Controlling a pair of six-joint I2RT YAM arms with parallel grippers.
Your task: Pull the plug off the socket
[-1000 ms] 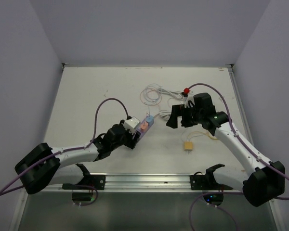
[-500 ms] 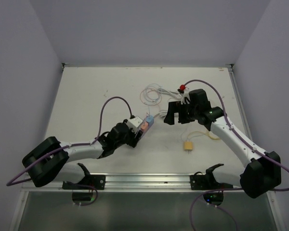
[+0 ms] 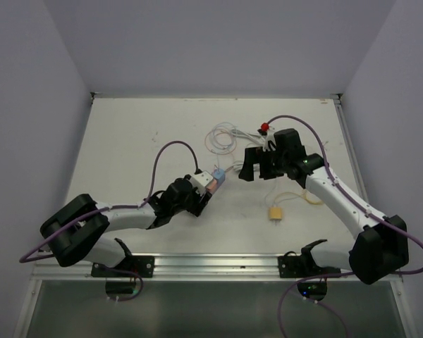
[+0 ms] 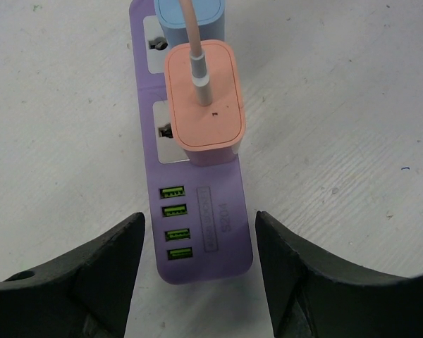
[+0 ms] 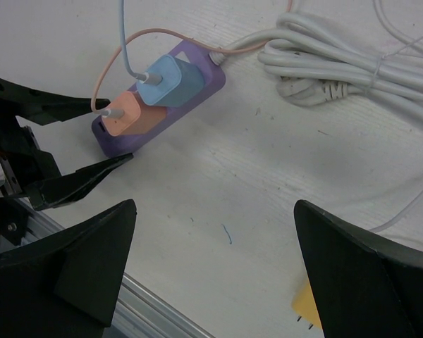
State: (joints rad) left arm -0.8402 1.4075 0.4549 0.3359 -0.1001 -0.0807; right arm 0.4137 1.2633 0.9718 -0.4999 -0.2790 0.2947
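Note:
A purple power strip lies on the white table, with an orange plug and a blue plug seated in its sockets, each with a cable. My left gripper is open, its fingers on either side of the strip's USB end without touching it. In the top view the strip is just ahead of the left gripper. My right gripper is open and empty, hovering to the right of the strip. The right wrist view shows the strip, both plugs and the right gripper above bare table.
A bundled white cable runs from the strip's far end, with thin looped wires behind it. A loose yellow plug lies near the right arm. A red object sits by the right wrist. A metal rail edges the front.
My left gripper has hardly moved and still straddles the strip's near end. My right gripper has shifted slightly back and left. The strip and plugs have not moved.

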